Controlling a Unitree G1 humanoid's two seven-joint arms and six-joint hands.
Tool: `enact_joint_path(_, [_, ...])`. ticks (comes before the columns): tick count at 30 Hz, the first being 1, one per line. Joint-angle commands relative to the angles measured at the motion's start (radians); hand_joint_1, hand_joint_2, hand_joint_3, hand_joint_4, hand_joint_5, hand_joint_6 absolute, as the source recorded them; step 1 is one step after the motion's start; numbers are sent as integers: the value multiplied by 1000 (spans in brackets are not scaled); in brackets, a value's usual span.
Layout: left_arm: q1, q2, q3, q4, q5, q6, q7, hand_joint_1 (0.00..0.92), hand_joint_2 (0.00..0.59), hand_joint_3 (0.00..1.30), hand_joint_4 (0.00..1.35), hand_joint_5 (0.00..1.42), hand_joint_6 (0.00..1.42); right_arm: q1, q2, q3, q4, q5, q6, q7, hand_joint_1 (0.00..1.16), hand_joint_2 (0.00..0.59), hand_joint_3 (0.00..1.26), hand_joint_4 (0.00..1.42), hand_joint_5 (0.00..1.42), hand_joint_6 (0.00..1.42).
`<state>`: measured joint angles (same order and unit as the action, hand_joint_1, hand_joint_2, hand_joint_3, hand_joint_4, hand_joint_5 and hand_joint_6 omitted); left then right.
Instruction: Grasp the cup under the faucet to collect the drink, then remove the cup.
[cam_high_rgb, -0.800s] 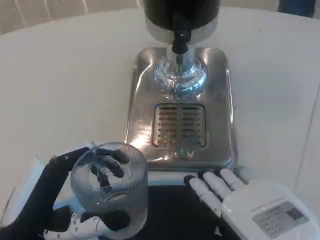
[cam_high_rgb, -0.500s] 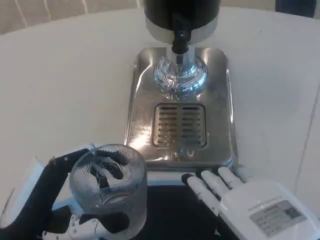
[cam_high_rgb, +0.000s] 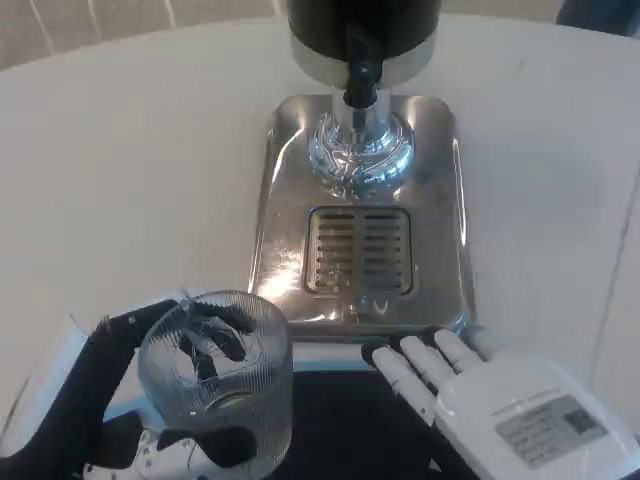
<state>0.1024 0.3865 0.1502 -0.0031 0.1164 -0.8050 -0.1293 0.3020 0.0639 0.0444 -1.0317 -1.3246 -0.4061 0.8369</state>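
Left hand (cam_high_rgb: 120, 400) wraps the ribbed glass cup (cam_high_rgb: 217, 370) upright, ready to carry. Ahead and right of it stands the dispenser (cam_high_rgb: 360, 40) on its steel tray (cam_high_rgb: 285, 200), faucet (cam_high_rgb: 360, 75) overhanging. Right hand (cam_high_rgb: 480, 395) waits flat, fingers spread, holding nothing.

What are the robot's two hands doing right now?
Left hand: holding the glass cup, fingers wrapped around it.
Right hand: open, holding nothing, fingers spread.
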Motion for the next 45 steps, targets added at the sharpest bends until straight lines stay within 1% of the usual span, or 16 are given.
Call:
enact_joint_path(1, [2, 5, 11, 9, -27, -28, -3, 587, 61, 957, 1162, 1328, 549, 9, 116, 17, -15, -13, 10, -14, 237, 492, 0, 0, 0, 0])
enact_joint_path(7, [-17, -7, 3, 27, -4, -20, 8, 587, 61, 957, 1162, 1328, 549, 19, 113, 6, -15, -11, 24, -29, 236, 492, 0, 0, 0, 0])
enact_joint_path(13, [-84, -40, -6, 73, 29, -8, 32, 587, 61, 957, 1162, 1328, 549, 56, 109, -21, -15, 9, 13, -33, 235, 492, 0, 0, 0, 0])
enact_joint_path(16, [-153, -65, -14, 128, 67, 2, 58, 587, 61, 957, 1162, 1328, 549, 52, 122, -36, -15, 9, 7, -29, 235, 492, 0, 0, 0, 0])
enact_joint_path(18, [-208, -81, -21, 178, 98, 10, 83, 587, 61, 957, 1162, 1328, 549, 66, 128, -47, -15, 11, -1, -37, 235, 492, 0, 0, 0, 0])
enact_joint_path(22, [-294, -95, -31, 266, 146, 13, 131, 587, 61, 957, 1162, 1328, 549, 122, 139, -75, -15, 29, -31, -67, 235, 492, 0, 0, 0, 0])
enact_joint_path(27, [-415, -111, -66, 399, 222, 14, 218, 587, 61, 957, 1162, 1328, 549, 145, 164, -99, -15, 36, -56, -75, 235, 492, 0, 0, 0, 0])
enact_joint_path(32, [-522, -130, -107, 544, 299, 16, 323, 588, 61, 957, 1162, 1328, 553, 158, 170, -160, -15, 84, -86, -67, 232, 494, 0, 0, 0, 0])
enact_joint_path(36, [-585, -134, -136, 631, 337, 15, 395, 588, 61, 957, 1162, 1328, 557, 172, 175, -224, -15, 141, -121, -60, 227, 496, 0, 0, 0, 0])
enact_joint_path(40, [-659, -147, -166, 717, 371, 34, 476, 588, 61, 957, 1162, 1328, 568, 183, 183, -303, -15, 212, -165, -45, 222, 498, 0, 0, 0, 0])
enact_joint_path(45, [-713, -155, -197, 782, 395, 46, 547, 588, 60, 957, 1162, 1330, 555, 179, 197, -387, -15, 288, -211, -14, 218, 498, 0, 0, 0, 0])
